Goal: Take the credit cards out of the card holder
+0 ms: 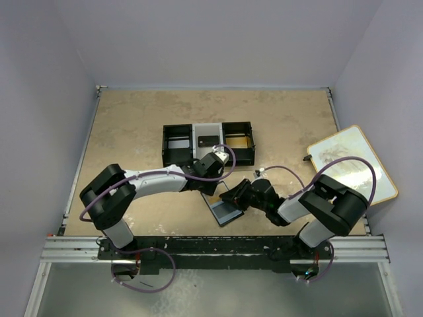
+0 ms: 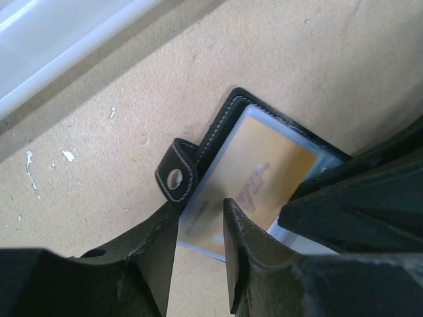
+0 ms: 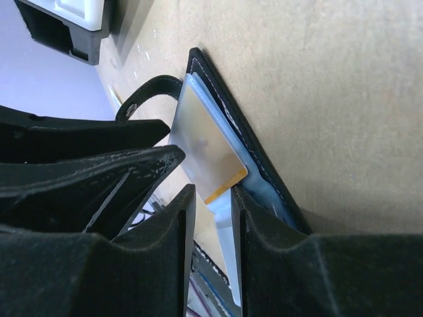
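From above, the card holder point(image 1: 223, 211) lies open on the table point(image 1: 132, 132) between the left gripper point(image 1: 211, 190) and the right gripper point(image 1: 232, 198). The left wrist view shows a gold credit card point(image 2: 264, 175) sleeved inside — the left fingers point(image 2: 244, 264) stand part open over its lower edge, gripping nothing. In the right wrist view the right fingers point(image 3: 264, 264) leave a narrow gap at the card's end — whether they pinch it cannot be told.
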